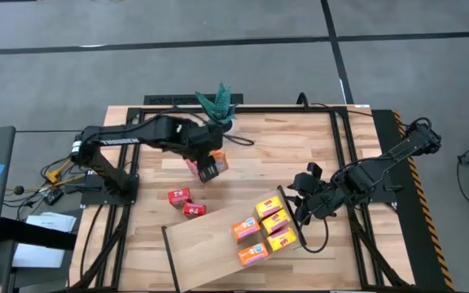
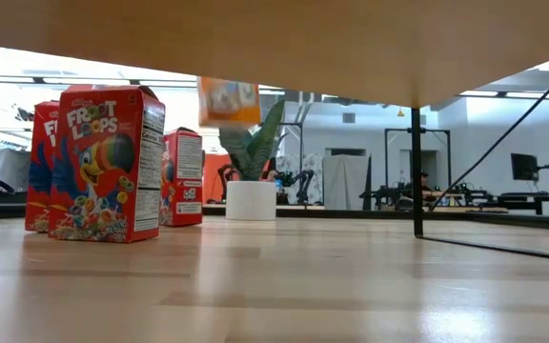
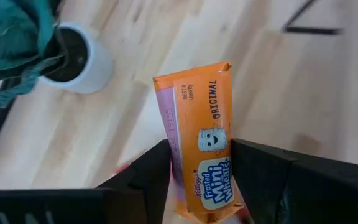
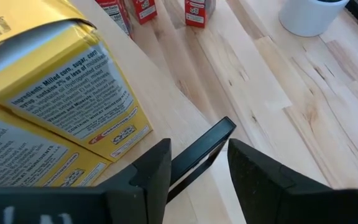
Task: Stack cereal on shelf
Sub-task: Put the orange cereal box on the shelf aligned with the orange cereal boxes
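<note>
Above the worktop [image 1: 316,146], in the high view, the left pincer [image 1: 208,168] hangs over the middle with a cereal box gripped between its fingers; only a pinkish-orange edge of that box shows here. Two red boxes [image 1: 186,203] stand on the slats just near of it. The shelf [image 1: 210,244], a pale board with a thin black rail at each short end, lies at an angle along the near side, and five orange and yellow boxes [image 1: 263,226] sit on its right end. The right pincer [image 1: 300,203] is just beside that end's rail.

Low view: from table height the red boxes [image 2: 98,162] read Froot Loops with a toucan, a third one standing behind them, and the held orange box [image 2: 228,100] floats clear of the worktop before a white plant pot [image 2: 251,200].

Left wrist view: the held box [image 3: 204,149] is orange, marked Frosted Mini Wheats Original, clamped on both sides by the fingers [image 3: 151,174].

Right wrist view: the fingers [image 4: 253,171] stand apart, holding nothing, with the black rail [image 4: 201,152] between them, beside a yellow box [image 4: 67,87].
</note>
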`<state>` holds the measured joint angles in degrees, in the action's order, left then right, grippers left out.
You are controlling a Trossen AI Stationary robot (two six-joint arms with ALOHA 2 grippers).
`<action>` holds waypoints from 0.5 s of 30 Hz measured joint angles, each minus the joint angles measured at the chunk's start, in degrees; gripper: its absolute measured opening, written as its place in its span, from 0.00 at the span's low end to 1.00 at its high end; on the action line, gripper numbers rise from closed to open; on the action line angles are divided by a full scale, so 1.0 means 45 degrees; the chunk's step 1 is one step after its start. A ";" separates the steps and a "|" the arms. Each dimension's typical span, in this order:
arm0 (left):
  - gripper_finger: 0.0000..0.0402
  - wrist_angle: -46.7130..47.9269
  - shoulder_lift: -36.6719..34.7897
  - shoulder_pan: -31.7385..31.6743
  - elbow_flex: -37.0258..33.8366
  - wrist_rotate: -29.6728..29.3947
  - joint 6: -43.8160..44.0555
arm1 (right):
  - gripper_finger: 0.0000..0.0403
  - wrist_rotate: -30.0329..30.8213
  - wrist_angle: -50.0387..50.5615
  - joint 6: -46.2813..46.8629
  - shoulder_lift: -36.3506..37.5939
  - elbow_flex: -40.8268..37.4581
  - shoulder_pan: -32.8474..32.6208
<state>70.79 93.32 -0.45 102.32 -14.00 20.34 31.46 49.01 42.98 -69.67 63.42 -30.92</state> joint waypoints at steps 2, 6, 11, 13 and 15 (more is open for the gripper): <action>0.37 0.0146 0.0000 0.0609 0.0507 0.0000 0.0518 | 0.45 0.0000 -0.0001 0.0000 0.0000 0.0000 0.0000; 0.37 0.0068 -0.0005 0.1872 0.1106 0.0010 0.1506 | 0.44 0.0000 -0.0002 -0.0034 0.0000 0.0000 0.0000; 0.37 -0.0717 -0.0010 0.3200 0.1263 -0.0001 0.2630 | 0.44 0.0000 0.0000 -0.0034 0.0000 0.0000 0.0000; 0.37 -0.1048 0.0002 0.3592 0.1263 -0.0099 0.2929 | 0.45 -0.0005 0.0000 -0.0034 0.0000 0.0000 0.0000; 0.37 -0.1453 0.0094 0.3892 0.1263 -0.0244 0.3197 | 0.45 -0.0005 -0.0001 -0.0029 0.0000 0.0000 0.0000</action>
<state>64.26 93.74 17.06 108.01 -15.10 34.73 31.44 49.01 42.85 -69.67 63.42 -30.92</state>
